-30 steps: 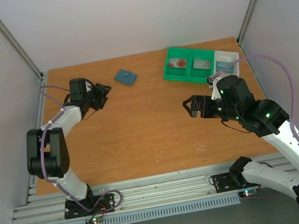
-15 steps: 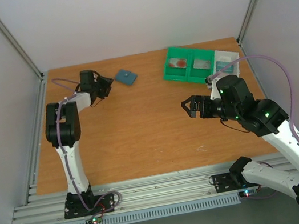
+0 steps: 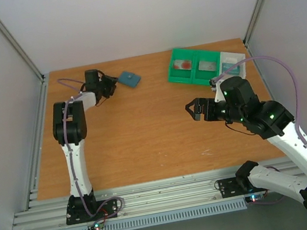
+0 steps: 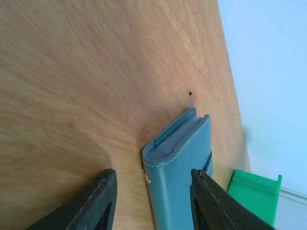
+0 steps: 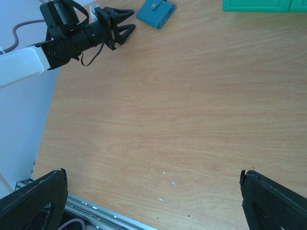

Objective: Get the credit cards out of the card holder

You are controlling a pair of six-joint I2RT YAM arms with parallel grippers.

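The card holder [image 3: 129, 79], a slate-blue folded wallet, lies flat at the back of the table. In the left wrist view the card holder [image 4: 181, 163] lies folded between my two black fingers, close to the right finger, its inner layers showing only as pale edges. My left gripper [image 3: 114, 85] stands open at its left end, jaws apart around it, and the left finger [image 4: 98, 201] is clear of it. One reddish credit card [image 3: 182, 63] lies in the green tray's left compartment. My right gripper [image 3: 191, 110] hangs wide open above mid-table, holding nothing.
The green two-compartment tray [image 3: 197, 67] stands at the back right, a grey piece [image 3: 207, 65] in its right compartment. A white tray [image 3: 233, 60] sits just right of it. The back wall rises close behind the wallet.
My left arm has swung right and back, bringing its gripper down to the wallet, with the jaws narrowed. The right arm has barely moved.
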